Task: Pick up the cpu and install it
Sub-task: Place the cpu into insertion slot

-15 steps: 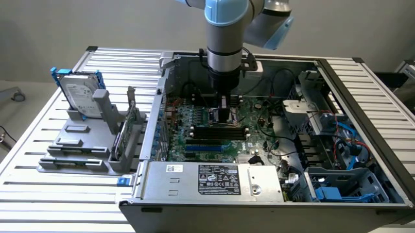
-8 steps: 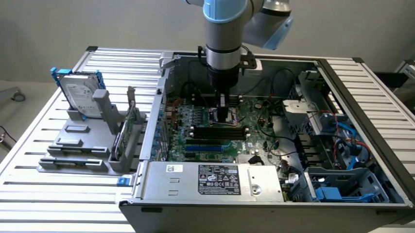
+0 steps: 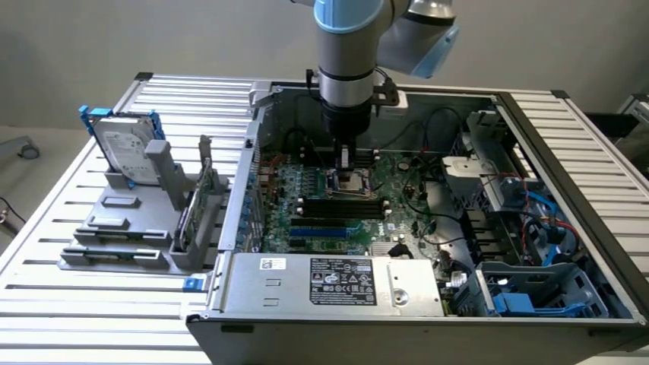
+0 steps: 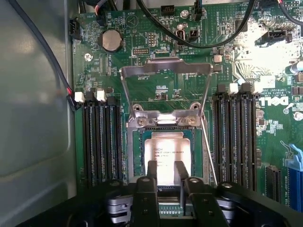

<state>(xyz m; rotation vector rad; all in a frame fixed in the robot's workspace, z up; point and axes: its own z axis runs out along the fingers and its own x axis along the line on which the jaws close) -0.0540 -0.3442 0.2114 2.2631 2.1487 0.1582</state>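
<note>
Cpu (image 4: 168,149) lies flat in the open socket (image 4: 135,156), with the memory slots (image 3: 345,207) at 6 o'clock from it in the exterior view. Gripper (image 4: 165,166) hangs over one edge of it, jaws a narrow gap apart, nothing clamped. Likely light, stiff, slick-topped and fragile underneath; best taken by opposite edges and kept level.

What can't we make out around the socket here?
- Chip near edge: wrist view, under the claw.
- Chip lettering: wrist view, too small, glare.
- Socket far edge: exterior view, claw in the way.
- Memory slots near ends: wrist view, behind the claw body.
</note>
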